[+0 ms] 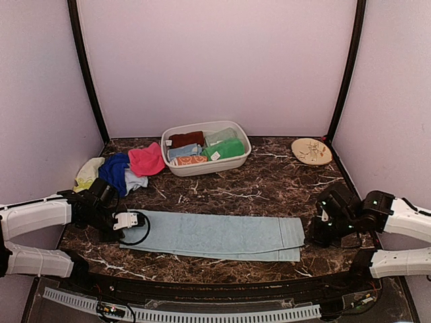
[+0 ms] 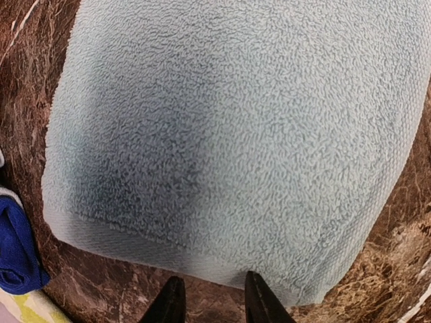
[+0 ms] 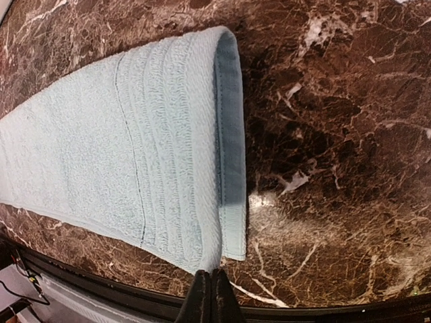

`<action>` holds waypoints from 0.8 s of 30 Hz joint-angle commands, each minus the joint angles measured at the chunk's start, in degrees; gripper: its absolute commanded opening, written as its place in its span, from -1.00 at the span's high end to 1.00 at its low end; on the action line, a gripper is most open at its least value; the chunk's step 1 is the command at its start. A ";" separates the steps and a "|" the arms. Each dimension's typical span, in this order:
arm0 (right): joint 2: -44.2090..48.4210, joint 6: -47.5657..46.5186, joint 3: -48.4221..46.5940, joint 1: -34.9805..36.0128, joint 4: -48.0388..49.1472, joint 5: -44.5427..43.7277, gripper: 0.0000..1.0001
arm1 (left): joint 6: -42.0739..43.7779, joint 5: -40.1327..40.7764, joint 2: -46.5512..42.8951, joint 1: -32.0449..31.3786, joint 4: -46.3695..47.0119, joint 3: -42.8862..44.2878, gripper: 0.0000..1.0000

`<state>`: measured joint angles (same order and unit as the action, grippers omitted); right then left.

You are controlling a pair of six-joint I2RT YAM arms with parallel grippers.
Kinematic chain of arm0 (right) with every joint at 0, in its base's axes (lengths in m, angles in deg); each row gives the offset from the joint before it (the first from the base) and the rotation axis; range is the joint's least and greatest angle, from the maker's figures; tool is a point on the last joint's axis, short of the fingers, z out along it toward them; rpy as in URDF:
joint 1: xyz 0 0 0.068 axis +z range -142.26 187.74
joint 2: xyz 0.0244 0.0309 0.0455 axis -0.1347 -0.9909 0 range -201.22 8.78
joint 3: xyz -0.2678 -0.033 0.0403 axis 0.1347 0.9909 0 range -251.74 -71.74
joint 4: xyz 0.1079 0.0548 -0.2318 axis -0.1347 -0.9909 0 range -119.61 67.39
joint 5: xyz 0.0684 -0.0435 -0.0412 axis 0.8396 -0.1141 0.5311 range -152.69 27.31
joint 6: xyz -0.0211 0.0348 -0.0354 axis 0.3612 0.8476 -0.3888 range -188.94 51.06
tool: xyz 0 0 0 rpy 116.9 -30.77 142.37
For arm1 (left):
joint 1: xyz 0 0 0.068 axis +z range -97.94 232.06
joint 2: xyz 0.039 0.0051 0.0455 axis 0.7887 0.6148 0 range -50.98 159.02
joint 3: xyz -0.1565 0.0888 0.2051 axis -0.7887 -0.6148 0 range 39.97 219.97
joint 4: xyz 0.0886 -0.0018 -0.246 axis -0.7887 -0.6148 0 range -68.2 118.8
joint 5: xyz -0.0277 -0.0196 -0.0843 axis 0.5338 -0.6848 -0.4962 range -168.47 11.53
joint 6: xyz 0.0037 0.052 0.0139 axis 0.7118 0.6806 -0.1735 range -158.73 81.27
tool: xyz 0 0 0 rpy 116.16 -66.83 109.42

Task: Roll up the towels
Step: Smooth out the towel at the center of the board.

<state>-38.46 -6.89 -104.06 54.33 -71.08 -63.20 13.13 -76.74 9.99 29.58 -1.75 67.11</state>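
Left gripper [image 2: 214, 304], jaws slightly parted and empty, sits just short of the left end of the pale blue towel [image 1: 215, 235], which lies flat on the marble table [image 1: 269, 192]. Right gripper [image 3: 212, 297], fingers together on the near corner of the towel's top layer, sits beside its right end.

Bright even light, wrist views bowed — shadow on pale towel [image 2: 135, 168], glare on table [image 3: 269, 202]

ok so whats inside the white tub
The white tub holds a dark red towel, a pale grey-green towel, a green towel, a pale blue towel and an orange patterned cloth. Anything beneath them is covered.
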 commanded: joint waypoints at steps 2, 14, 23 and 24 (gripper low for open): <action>0.40 0.36 3.07 -0.19 -0.80 3.49 1.00 | -0.15 1.69 -0.06 -0.22 0.76 1.10 0.35; -5.33 -0.25 7.56 3.34 3.97 3.95 1.00 | -0.49 2.10 -1.12 -0.16 -4.06 9.96 0.44; -5.70 -3.09 2.74 -0.55 4.95 2.52 0.18 | -3.84 -6.00 0.66 -0.87 -7.98 11.92 0.17; -6.39 -2.85 3.56 -0.58 6.54 3.00 0.17 | -4.06 -5.97 1.13 -1.10 -7.43 11.28 0.17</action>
<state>-43.62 -9.69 -102.68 54.61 -69.02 -61.19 11.12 -79.58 9.86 29.30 -6.66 79.72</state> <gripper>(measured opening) 0.408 0.412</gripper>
